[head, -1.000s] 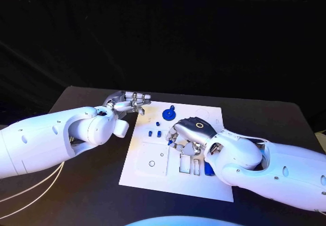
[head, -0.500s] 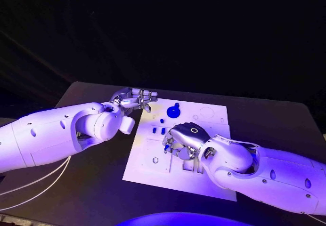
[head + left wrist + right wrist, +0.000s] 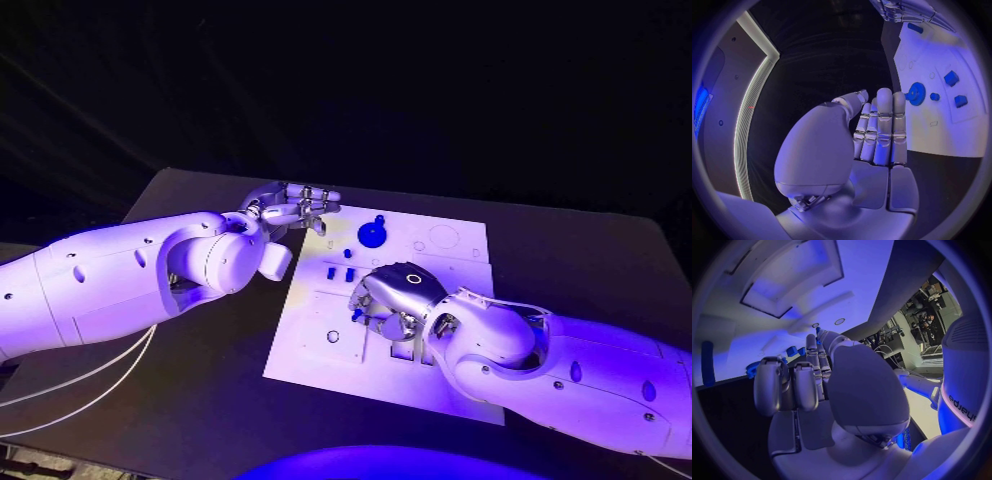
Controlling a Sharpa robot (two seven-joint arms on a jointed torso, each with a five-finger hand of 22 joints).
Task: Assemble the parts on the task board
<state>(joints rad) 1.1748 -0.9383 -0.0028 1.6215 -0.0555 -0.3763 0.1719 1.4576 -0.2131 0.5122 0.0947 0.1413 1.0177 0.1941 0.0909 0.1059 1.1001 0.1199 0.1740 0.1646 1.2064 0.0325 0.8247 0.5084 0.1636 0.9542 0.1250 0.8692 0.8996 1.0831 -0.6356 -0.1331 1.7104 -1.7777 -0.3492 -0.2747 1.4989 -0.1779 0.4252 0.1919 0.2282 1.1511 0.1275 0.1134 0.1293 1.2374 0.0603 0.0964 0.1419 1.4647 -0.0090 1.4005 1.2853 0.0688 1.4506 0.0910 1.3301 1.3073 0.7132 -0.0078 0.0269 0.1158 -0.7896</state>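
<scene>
Gear (image 3: 915,93) teeth show from left wrist, beside left hand (image 3: 876,131) fingertips.

This looks like a robotics lab or demo booth. A black table (image 3: 188,400) sits against dark drapes at twelve o'clock, all washed in coloured stage-like light. In the left wrist view a glowing light strip (image 3: 751,95) runs along a dark wall panel. In the right wrist view, past the hand, there's cluttered equipment with cables (image 3: 926,322) on stands. At the table's centre lies a white task board (image 3: 310,345).
</scene>
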